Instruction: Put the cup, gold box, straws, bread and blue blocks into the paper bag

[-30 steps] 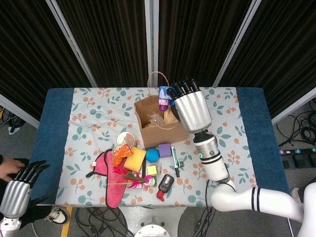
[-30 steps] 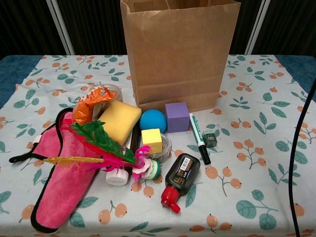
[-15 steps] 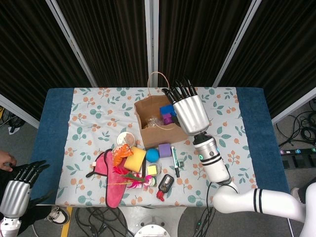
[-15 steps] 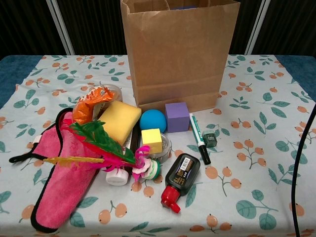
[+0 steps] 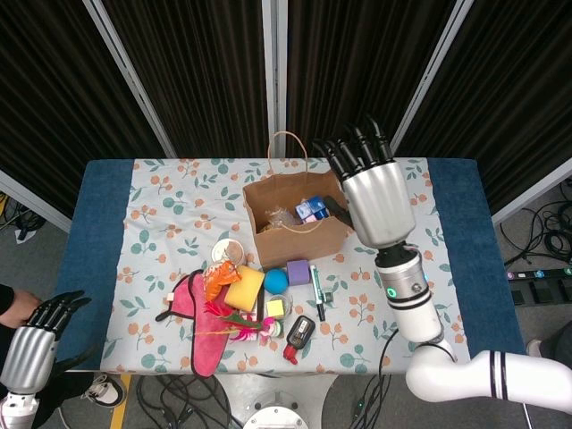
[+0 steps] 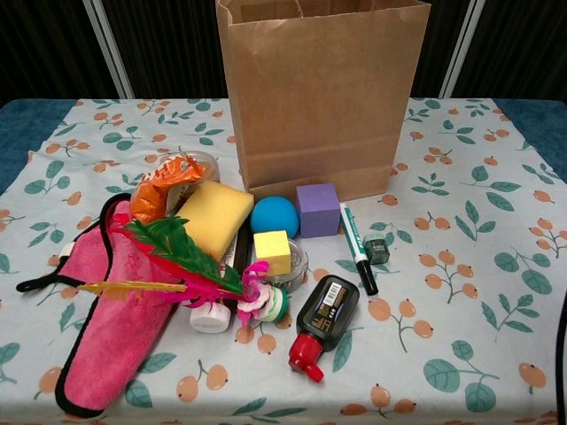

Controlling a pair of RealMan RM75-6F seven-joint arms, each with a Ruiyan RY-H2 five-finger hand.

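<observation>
Our right hand (image 5: 375, 201) hangs beside the paper bag (image 5: 288, 219) with its fingers (image 5: 353, 150) spread wide and empty; just left of them the blue blocks (image 5: 309, 210) lie inside the bag, so we judge that drop done. Our left hand (image 5: 31, 344) idles off the counter (image 5: 161, 223), fingers loosely apart. Well below the fingers, a purple cube (image 6: 317, 209), blue ball (image 6: 274, 216) and marker (image 6: 357, 248) crowd the bag's base.
</observation>
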